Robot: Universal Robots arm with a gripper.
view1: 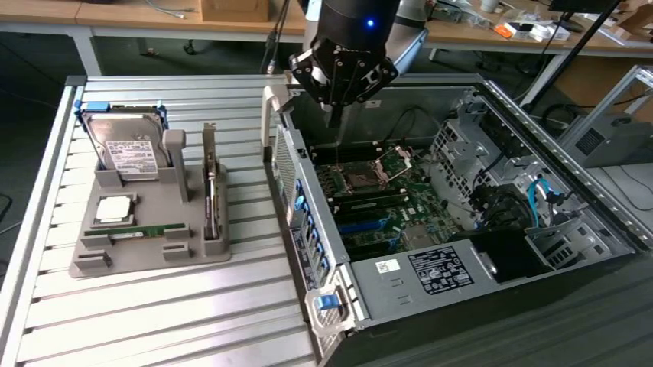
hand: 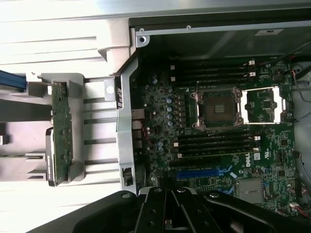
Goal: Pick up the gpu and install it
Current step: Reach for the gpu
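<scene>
Ribbed metal tabletop [view1: 153,321] carries everything. Toward the exterior view's left, the gpu [view1: 211,191] stands on edge in a slot of a grey holder [view1: 143,256], untouched. Sharing the holder are 1 hard drive [view1: 128,149], 1 processor chip [view1: 112,208] and 1 memory stick [view1: 148,229]. Just beside it, at the exterior view's right, sits an open computer case [view1: 296,191], motherboard [view1: 378,206] exposed. In the upper centre of the frame, the gripper [view1: 334,115] hangs over the case, jaws clenched together on nothing, well apart from the gpu.

In the exterior view the gripper [view1: 334,121] is seen from the side, farther off. The wrist view is aimed straight down past it, nearer. The motherboard [view1: 380,205] beneath it is shared.
</scene>
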